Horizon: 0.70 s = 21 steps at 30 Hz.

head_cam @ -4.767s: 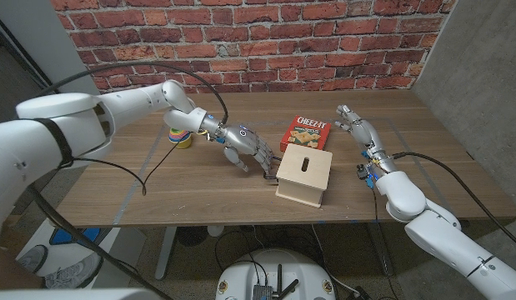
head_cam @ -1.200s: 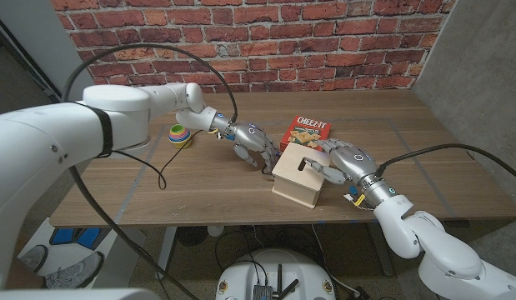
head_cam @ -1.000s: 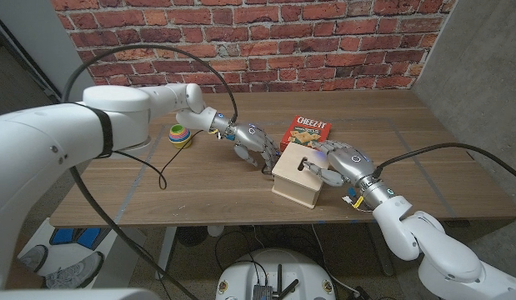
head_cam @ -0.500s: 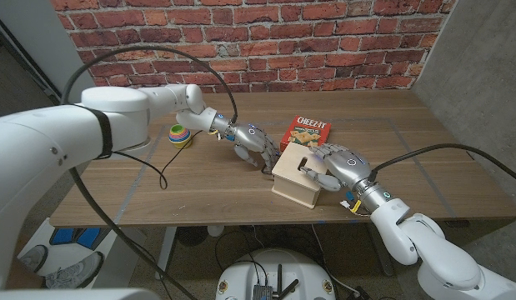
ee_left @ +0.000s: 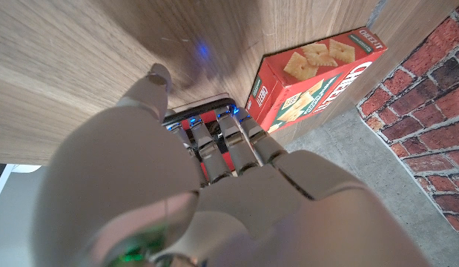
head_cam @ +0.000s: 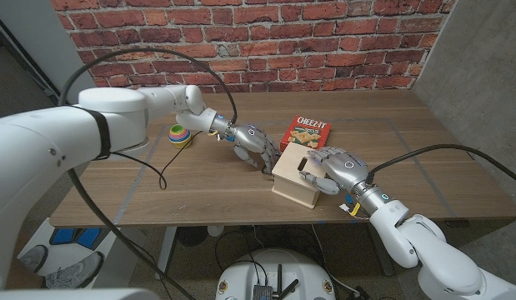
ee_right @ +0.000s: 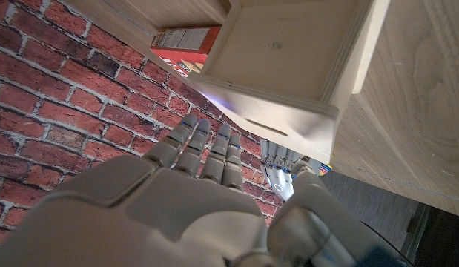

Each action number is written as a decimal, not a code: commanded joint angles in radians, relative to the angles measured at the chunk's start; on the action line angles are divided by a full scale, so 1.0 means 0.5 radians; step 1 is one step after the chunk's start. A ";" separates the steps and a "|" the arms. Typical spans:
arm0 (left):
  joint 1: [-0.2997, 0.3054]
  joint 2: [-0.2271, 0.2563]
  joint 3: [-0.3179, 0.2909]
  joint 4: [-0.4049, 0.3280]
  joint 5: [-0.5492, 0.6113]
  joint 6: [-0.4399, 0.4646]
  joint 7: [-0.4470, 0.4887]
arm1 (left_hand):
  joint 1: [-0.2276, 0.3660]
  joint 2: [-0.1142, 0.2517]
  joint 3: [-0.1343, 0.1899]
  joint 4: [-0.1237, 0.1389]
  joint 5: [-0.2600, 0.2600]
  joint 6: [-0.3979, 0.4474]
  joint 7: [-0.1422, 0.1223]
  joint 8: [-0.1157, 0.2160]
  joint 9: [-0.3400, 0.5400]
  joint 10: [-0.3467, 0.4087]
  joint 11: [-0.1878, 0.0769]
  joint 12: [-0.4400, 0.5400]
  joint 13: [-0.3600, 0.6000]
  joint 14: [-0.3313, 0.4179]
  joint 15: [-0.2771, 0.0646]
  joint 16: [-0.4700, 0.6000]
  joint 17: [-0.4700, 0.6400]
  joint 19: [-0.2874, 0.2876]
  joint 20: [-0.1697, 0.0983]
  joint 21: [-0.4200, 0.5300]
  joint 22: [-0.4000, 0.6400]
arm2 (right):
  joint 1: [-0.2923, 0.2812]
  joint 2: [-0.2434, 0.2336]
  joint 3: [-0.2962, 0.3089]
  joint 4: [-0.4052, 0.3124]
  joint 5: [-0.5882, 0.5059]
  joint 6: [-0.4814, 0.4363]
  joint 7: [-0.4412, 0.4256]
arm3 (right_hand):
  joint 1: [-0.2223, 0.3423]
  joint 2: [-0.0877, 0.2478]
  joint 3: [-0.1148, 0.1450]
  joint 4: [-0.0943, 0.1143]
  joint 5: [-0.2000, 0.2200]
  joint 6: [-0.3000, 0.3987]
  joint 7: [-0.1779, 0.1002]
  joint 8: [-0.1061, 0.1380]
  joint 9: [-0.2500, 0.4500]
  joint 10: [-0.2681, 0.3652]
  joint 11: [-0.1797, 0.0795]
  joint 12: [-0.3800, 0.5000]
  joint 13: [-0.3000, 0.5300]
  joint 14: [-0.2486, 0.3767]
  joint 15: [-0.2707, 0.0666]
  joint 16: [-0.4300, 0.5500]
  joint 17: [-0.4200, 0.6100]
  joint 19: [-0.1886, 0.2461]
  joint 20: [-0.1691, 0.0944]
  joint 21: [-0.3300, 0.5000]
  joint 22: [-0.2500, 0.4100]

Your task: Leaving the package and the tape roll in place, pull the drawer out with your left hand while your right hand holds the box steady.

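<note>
Head view puts the pale wooden box [head_cam: 298, 178] between both hands: right hand [head_cam: 331, 169] rests open-fingered on its lid, while left hand [head_cam: 256, 147], fingers curled, touches its drawer side, grip hidden.

Red brick wall [head_cam: 266, 33] runs behind wooden table [head_cam: 199, 179]; grey concrete wall [head_cam: 483, 58] at right. Dark floor [head_cam: 16, 92] at left, w/ cables under table edge.
</note>
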 commanded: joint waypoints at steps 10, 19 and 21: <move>-0.018 0.045 0.034 -0.086 -0.028 -0.026 -0.001 | 0.018 0.001 -0.004 0.001 0.009 0.029 0.000 -0.008 0.008 0.033 0.006 -0.007 0.009 0.026 -0.356 0.001 0.009 0.017 -0.316 0.009 0.004 | -0.039 0.007 0.057 0.009 0.002 0.090 0.038 | -0.043 0.033 0.018 0.015 -0.009 0.045 -0.005 0.006 0.011 0.017 0.001 -0.004 0.002 0.068 -0.082 0.023 0.003 0.028 -0.071 0.011 0.010; -0.023 0.055 0.049 -0.109 -0.031 -0.025 -0.001 | 0.019 0.002 -0.007 0.001 0.008 0.029 -0.001 -0.012 0.008 0.036 0.006 -0.009 0.009 0.030 -0.356 0.000 0.009 0.020 -0.316 0.009 0.004 | -0.052 0.024 0.060 0.021 0.008 0.096 0.055 | -0.046 0.033 0.022 0.017 -0.010 0.032 -0.012 -0.003 0.012 -0.011 -0.005 -0.018 0.002 0.063 -0.081 0.016 0.001 0.035 -0.069 0.012 0.011; -0.025 0.060 0.051 -0.117 -0.034 -0.026 -0.001 | 0.019 0.002 -0.007 0.001 0.008 0.034 -0.001 -0.012 0.008 0.036 0.006 -0.010 0.009 0.031 -0.356 0.000 0.009 0.021 -0.316 0.009 0.004 | -0.055 0.027 0.062 0.027 0.015 0.097 0.055 | -0.046 0.033 0.023 0.017 -0.010 0.028 -0.015 -0.005 0.012 -0.015 -0.010 -0.019 0.002 0.060 -0.081 0.013 0.001 0.034 -0.068 0.011 0.011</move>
